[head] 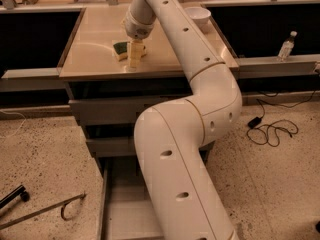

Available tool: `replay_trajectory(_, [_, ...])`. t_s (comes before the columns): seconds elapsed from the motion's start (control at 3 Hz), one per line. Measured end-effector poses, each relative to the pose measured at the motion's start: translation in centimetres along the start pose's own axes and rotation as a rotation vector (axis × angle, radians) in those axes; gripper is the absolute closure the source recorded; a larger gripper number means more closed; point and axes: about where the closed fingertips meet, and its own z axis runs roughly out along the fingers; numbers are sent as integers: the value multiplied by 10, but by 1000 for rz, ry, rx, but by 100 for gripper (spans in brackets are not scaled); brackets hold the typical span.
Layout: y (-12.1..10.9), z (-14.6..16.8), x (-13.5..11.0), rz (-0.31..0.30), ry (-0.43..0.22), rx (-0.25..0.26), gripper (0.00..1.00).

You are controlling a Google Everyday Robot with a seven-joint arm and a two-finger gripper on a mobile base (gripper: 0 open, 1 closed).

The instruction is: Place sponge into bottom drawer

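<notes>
The gripper (135, 56) stands tip-down on the worktop (92, 54), hard against the sponge (120, 49) near the front edge; whether its grip is spread or closed cannot be told. The bottom drawer (120, 209) lies open below. A sound pick likely means pinching the sponge squarely across its foam sides, then lifting straight up before swinging down

— How is the light?
— Warm and yellowish, falling from above. The tabletop (90, 59) has a pale sheen, with soft glare toward its left edge.
— And the gripper (134, 59)?
— It is evenly lit, low over the tabletop near the middle of the front edge.
— Shadows?
— The gaps below the front edge are dark. The bottom drawer (120, 214) lies dim beneath the bright white arm (200, 94).
</notes>
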Motion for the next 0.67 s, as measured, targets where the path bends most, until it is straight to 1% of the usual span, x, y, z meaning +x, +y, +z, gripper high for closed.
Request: replay_trajectory(0.67, [10, 14, -5, 48, 27, -56, 0])
